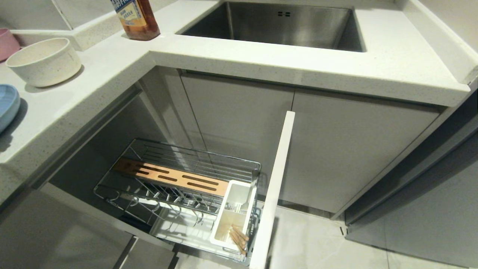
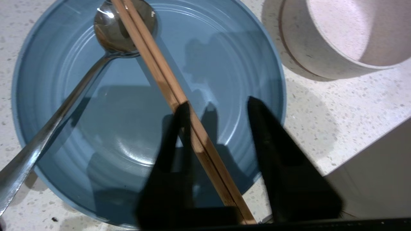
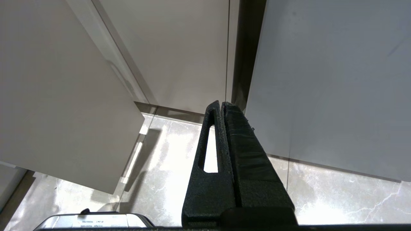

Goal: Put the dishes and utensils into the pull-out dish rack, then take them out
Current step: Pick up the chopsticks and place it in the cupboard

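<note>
The light-blue plate (image 2: pixel 80 112) lies on the speckled counter, and its edge shows at the head view's far left (image 1: pixel 7 104). A metal spoon (image 2: pixel 112 32) and a pair of wooden chopsticks (image 2: pixel 160 73) rest across the plate. My left gripper (image 2: pixel 218 102) hovers open over the plate's near side. The chopsticks run between its fingers, close to one finger. The cream bowl (image 2: pixel 337 38) (image 1: pixel 44 61) stands beside the plate. The pull-out dish rack (image 1: pixel 194 157) is drawn out below, with its wood strip (image 1: pixel 171 177), white utensil holder (image 1: pixel 233 213) and cabinet front (image 1: pixel 276 179). My right gripper (image 3: pixel 221 104) hangs shut over the floor.
Wooden sticks (image 1: pixel 239 239) lie in the utensil holder. A steel sink (image 1: pixel 291 22) is set in the counter behind the rack. A brown bottle (image 1: pixel 136 18) stands at the counter's corner and a pink bowl (image 1: pixel 5 43) sits at the far left. Closed cabinet doors flank the rack.
</note>
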You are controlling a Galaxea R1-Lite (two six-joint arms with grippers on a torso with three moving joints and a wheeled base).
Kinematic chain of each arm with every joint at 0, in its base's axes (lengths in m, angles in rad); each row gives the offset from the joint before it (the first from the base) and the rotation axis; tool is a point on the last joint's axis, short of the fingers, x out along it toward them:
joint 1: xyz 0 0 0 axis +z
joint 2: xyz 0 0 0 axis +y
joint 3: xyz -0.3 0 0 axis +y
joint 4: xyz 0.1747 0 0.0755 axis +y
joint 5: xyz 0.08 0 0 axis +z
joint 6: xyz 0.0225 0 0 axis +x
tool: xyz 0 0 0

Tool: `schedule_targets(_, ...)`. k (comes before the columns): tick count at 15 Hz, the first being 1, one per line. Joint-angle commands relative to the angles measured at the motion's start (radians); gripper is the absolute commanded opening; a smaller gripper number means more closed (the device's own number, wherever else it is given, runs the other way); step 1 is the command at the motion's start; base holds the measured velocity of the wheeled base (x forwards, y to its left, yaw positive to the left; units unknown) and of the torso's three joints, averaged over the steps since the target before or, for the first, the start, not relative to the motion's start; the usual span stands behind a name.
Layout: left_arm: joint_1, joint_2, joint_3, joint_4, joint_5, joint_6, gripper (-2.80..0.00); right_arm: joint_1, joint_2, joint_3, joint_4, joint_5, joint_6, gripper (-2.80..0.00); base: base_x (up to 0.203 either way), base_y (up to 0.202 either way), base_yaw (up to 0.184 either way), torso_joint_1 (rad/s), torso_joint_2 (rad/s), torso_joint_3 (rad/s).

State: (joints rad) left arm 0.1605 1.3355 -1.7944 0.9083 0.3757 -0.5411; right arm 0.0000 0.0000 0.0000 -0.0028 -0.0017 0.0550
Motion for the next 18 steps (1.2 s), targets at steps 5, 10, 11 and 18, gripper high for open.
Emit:
schedule_targets(5,0.021,0.023,0.015,0.012,0.020,-0.040,0.00,0.000,0.001,0.000,0.000,0.000,0.000,-2.80,0.000,0.000,0.000,0.000,0.00,0.000)
schedule_targets(10,0.047,0.068,0.054,0.011,0.014,-0.067,0.00,0.000,0.002,0.000,0.000,0.000,0.000,-2.80,0.000,0.000,0.000,0.000,0.00,0.000)
schedule_targets(11,0.048,0.075,0.062,0.012,0.013,-0.072,0.00,0.000,0.000,0.000,0.000,0.000,0.000,-2.80,0.000,0.000,0.000,0.000,0.00,0.000)
schedule_targets(18,0.050,0.088,0.075,0.054,-0.031,-0.094,-2.80,0.000,0.001,0.000,0.000,0.000,0.000,-2.80,0.000,0.000,0.000,0.000,0.00,0.000)
